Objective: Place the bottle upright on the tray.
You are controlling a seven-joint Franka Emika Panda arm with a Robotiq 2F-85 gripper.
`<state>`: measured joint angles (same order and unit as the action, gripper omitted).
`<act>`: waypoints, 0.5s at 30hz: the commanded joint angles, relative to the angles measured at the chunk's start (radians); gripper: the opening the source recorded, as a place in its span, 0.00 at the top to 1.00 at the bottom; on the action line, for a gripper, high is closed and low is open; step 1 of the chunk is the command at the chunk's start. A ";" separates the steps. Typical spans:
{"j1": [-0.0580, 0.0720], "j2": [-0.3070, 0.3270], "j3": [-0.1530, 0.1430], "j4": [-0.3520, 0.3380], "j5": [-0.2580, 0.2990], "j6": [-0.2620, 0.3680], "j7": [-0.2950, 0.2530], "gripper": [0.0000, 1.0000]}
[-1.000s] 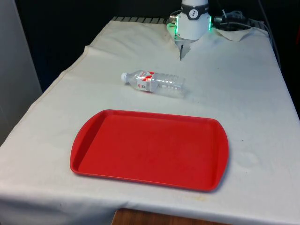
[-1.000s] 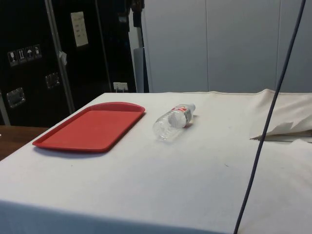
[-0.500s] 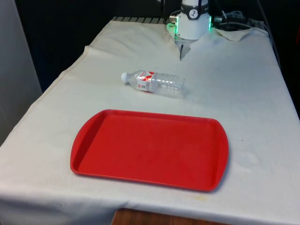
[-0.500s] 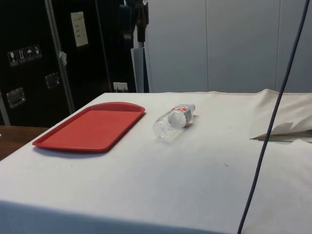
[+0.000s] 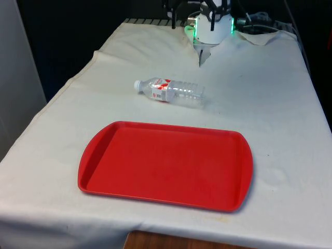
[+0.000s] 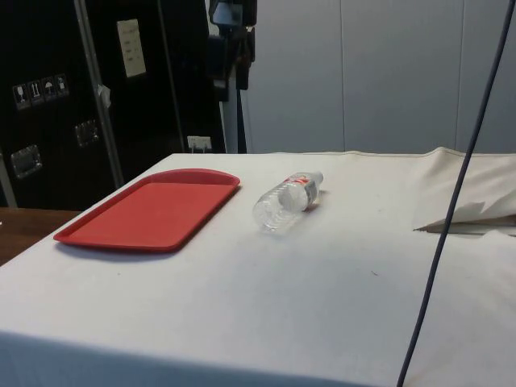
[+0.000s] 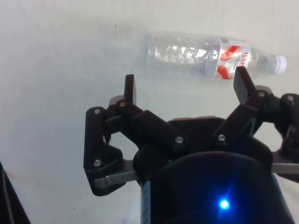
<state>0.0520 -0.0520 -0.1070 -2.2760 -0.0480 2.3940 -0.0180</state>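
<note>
End effector [image 7: 184,86] has come into sight over the last second: a second ago the side view showed almost nothing of it, now it hangs high [image 6: 232,36] above the far part of the surface [image 5: 270,104], and its dark tips show at the top of the front view [image 5: 174,8]. Fingers [image 7: 129,88] spread wide, nothing between them.

Bottle [image 5: 170,91] unchanged. It lies on its side on the cloth, cap pointing toward the surface's edge at the front view's left, between the robot's end and the tray [image 5: 104,176], apart from the tray's far rim. Wrist view has the bottle [image 7: 205,53] just ahead of the spread fingers, roughly crosswise to them.

Tray bare, near the surface's front edge.

Judgement: approach phase under way, no grasp yet. The descent should end with the fingers straddling the bottle's body. Uprighting and transfer remain.
</note>
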 commanded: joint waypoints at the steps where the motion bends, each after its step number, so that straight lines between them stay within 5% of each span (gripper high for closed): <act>1: -0.002 0.004 -0.002 -0.003 -0.003 0.013 0.009 0.00; 15: -0.003 0.021 -0.009 -0.005 -0.006 0.016 0.082 0.00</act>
<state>0.0510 -0.0320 -0.1150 -2.2790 -0.0480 2.4010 0.0550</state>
